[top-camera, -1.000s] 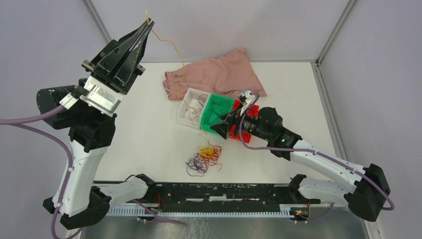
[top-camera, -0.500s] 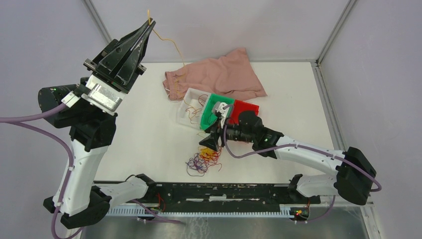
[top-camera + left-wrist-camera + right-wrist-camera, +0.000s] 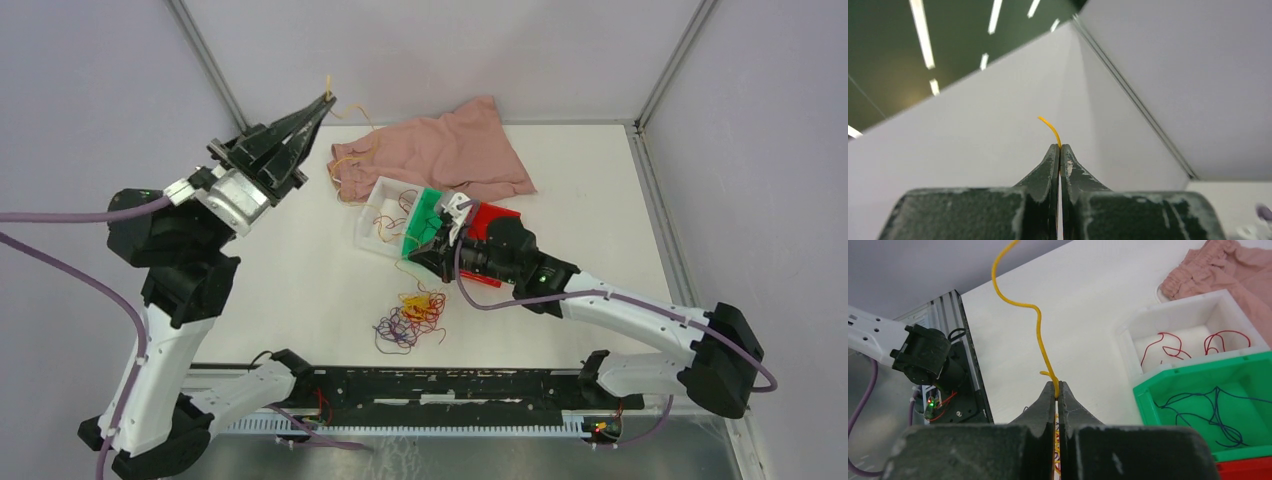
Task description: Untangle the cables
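Observation:
The cables [image 3: 410,318] lie as a tangled clump of red, orange-yellow and purple strands on the white table, near its front edge. My left gripper [image 3: 328,100] is raised at the back left and shut on one yellow cable [image 3: 352,108], whose end sticks out past the fingertips [image 3: 1050,129]. That strand trails down over the pink cloth toward the bins. My right gripper [image 3: 408,258] hovers well above the table, in front of the green bin. It is shut on a yellow cable [image 3: 1037,325] that rises from the clump.
A white bin [image 3: 372,205] holding red strands, a green bin [image 3: 432,203] holding dark blue strands and a red bin [image 3: 497,214] stand in a row mid-table. A pink cloth [image 3: 440,150] lies behind them. The arms' base rail [image 3: 430,385] runs along the near edge.
My right gripper stayed by the green bin and shut on a yellow strand. My left arm lowered and swung right with its yellow cable.

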